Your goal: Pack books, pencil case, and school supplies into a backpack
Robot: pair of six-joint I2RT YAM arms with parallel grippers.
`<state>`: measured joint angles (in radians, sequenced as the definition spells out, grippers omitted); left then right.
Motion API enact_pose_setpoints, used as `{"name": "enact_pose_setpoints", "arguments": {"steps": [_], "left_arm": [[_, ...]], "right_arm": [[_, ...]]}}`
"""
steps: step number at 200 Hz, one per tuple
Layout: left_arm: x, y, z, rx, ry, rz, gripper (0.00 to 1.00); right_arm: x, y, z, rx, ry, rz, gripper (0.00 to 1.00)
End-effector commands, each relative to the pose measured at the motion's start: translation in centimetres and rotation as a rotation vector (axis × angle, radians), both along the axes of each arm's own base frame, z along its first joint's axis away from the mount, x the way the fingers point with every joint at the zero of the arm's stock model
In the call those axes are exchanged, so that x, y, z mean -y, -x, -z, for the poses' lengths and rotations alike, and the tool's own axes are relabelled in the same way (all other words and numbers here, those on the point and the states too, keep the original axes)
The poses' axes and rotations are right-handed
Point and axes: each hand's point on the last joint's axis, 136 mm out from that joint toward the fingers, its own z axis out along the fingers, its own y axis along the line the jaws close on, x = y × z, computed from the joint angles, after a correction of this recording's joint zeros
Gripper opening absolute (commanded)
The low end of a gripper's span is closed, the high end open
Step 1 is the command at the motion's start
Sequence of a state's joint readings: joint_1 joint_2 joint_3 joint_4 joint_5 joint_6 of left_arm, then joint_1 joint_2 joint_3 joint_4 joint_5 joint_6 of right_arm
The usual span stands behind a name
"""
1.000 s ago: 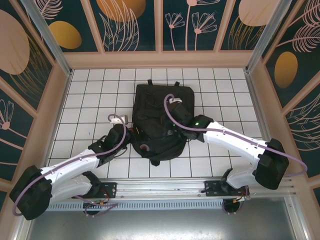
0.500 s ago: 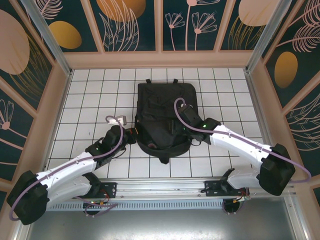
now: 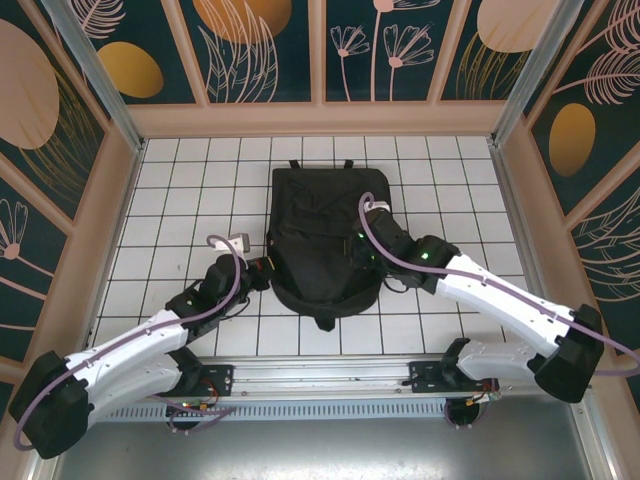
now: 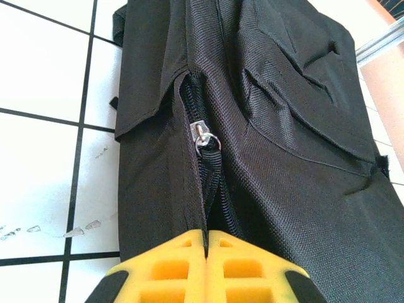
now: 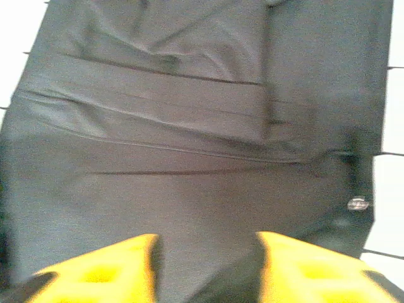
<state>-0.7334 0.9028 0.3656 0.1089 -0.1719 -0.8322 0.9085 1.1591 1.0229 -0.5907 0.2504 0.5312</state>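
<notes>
- Left arm (image 3: 130, 345) and right arm (image 3: 500, 300): white moulded shell links joined by black rounded joint housings (image 3: 60, 395).
- A lilac cable (image 3: 232, 285) loops along each arm.
- A small green light (image 3: 424, 256) glows on the right arm.
- Left gripper (image 4: 206, 235) and right gripper (image 5: 207, 243): blocky yellow fingers (image 4: 167, 271). The left ones carry square recesses and black edging.

A white tiled worktop (image 4: 38, 158) spreads left of the left tool (image 4: 206, 238). Beyond it rise teal walls (image 3: 260, 50) with orange discs (image 3: 130, 68).
</notes>
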Motion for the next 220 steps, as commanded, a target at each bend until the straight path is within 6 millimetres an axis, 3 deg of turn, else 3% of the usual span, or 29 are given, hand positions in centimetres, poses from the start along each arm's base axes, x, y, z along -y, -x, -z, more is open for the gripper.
{"name": "enact_pose_setpoints", "arguments": {"steps": [1, 16, 44, 76, 105, 128, 162, 184, 220], "left_arm": [[0.1, -0.3, -1.7, 0.059, 0.046, -0.006, 0.0], [0.1, -0.2, -2.1, 0.071, 0.061, -0.002, 0.0], [0.3, -0.1, -2.8, 0.083, 0.078, 0.009, 0.0], [0.5, 0.0, -3.1, 0.084, 0.09, 0.017, 0.0], [0.4, 0.1, -3.4, 0.085, 0.104, 0.016, 0.0], [0.4, 0.2, -3.7, 0.091, 0.112, 0.018, 0.0], [0.8, 0.3, -3.9, 0.088, 0.131, 0.033, 0.0], [0.9, 0.5, -3.7, 0.078, 0.142, 0.04, 0.0], [0.5, 0.8, -3.6, 0.076, 0.133, 0.039, 0.0]], "right_arm": [[-6.2, 2.8, -4.5, -0.015, -0.396, -0.228, 0.31], [-9.4, 3.6, -3.8, -0.099, -0.5, -0.296, 0.19], [-14.5, 4.4, -2.5, -0.167, -0.572, -0.367, 0.15], [-18.1, 4.0, 0.4, -0.239, -0.533, -0.361, 0.08], [-18.7, 3.2, 4.0, -0.303, -0.485, -0.283, 0.07], [-18.7, 2.2, 5.2, -0.299, -0.444, -0.235, 0.09], [-19.3, 0.1, 7.4, -0.292, -0.353, -0.169, 0.29], [-19.2, -1.1, 8.8, -0.291, -0.319, -0.138, 0.3], [-19.0, -2.5, 9.4, -0.253, -0.303, -0.143, 0.39]]}}
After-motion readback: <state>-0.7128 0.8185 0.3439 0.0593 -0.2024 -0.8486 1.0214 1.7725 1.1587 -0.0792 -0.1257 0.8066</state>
